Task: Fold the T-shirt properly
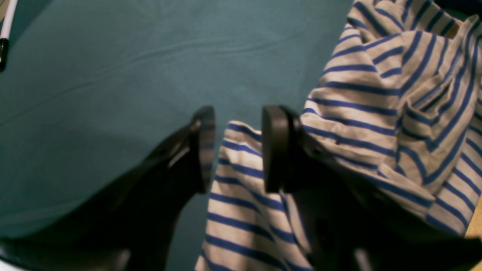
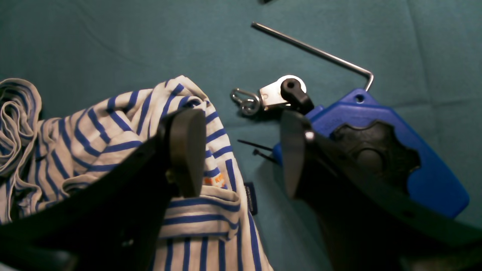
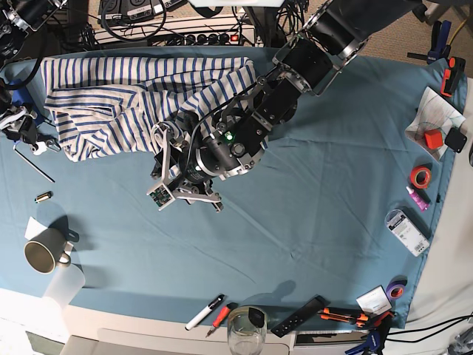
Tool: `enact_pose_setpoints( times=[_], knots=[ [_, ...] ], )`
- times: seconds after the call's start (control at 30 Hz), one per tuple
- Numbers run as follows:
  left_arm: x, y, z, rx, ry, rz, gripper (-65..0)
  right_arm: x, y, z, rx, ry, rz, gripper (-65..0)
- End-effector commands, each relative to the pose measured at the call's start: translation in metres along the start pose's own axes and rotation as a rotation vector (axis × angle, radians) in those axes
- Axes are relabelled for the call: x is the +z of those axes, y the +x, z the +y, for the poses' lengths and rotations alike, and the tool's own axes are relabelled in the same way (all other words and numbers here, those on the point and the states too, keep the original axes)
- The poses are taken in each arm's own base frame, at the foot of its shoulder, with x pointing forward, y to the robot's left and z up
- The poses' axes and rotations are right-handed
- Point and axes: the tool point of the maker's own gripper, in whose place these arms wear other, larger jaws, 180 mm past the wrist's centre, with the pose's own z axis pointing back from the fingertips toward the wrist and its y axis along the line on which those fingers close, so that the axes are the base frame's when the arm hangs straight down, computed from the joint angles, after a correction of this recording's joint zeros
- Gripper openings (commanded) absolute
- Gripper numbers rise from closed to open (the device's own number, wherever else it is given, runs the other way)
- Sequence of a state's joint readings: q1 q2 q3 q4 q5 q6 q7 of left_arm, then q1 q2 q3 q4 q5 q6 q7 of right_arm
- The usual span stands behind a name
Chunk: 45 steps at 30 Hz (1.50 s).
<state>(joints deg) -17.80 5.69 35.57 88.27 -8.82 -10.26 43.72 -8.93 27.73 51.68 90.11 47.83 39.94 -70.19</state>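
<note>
The T-shirt [image 3: 126,100] is white with thin blue stripes and lies crumpled at the back left of the teal table cloth [image 3: 310,200]. My left gripper [image 1: 239,148] is open, its pads straddling a striped edge of the shirt [image 1: 244,195]. In the base view it [image 3: 164,157] sits at the shirt's front edge. My right gripper [image 2: 239,154] is open above the shirt's side; one finger [image 2: 186,150] is over the striped cloth [image 2: 113,131], near the dark blue neck label [image 2: 250,197]. In the base view it [image 3: 21,127] is at the far left edge.
A blue clamp [image 2: 376,150], a metal shackle [image 2: 244,101] and a hex key [image 2: 312,49] lie by my right gripper. A mug [image 3: 43,255], a glass [image 3: 246,325], a marker [image 3: 205,312] and a remote [image 3: 299,316] line the front edge. Tape rolls [image 3: 421,176] and small boxes sit at the right.
</note>
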Motion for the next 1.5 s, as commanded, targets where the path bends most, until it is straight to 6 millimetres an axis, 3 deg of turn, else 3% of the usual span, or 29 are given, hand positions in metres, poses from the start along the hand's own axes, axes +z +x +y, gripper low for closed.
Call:
enact_pose_setpoints(
  times=[0.0,0.47,0.77,0.87,1.1,1.27,1.47],
  knots=[
    [0.003,0.026,0.0,-0.008,0.0,-0.07,-42.7,0.007,0.021,-0.004,0.032,-0.011,-0.059,-33.4],
    [0.005,0.023,0.0,-0.011,0.002,-0.044,-42.7,0.007,0.022,-0.004,0.032,-0.011,-0.059,-33.4],
    [0.023,0.042,0.0,-0.043,0.022,-0.071,-47.6,0.007,0.022,-0.004,0.032,-0.011,-0.059,-33.4],
    [0.025,0.042,0.011,-0.018,0.044,-0.075,-47.6,0.007,0.022,-0.004,0.032,-0.011,-0.059,-33.4],
    [0.039,0.032,0.059,0.147,0.11,-0.063,-47.6,0.007,0.022,-0.004,0.032,-0.011,-0.059,-33.4],
    [0.048,0.029,0.064,0.218,0.018,-0.078,-47.6,0.007,0.022,-0.004,0.032,-0.011,-0.06,-33.4],
    [0.053,0.018,0.077,0.23,0.041,-0.065,-47.6,0.007,0.023,-0.004,0.032,-0.011,-0.064,-33.4]
  ],
)
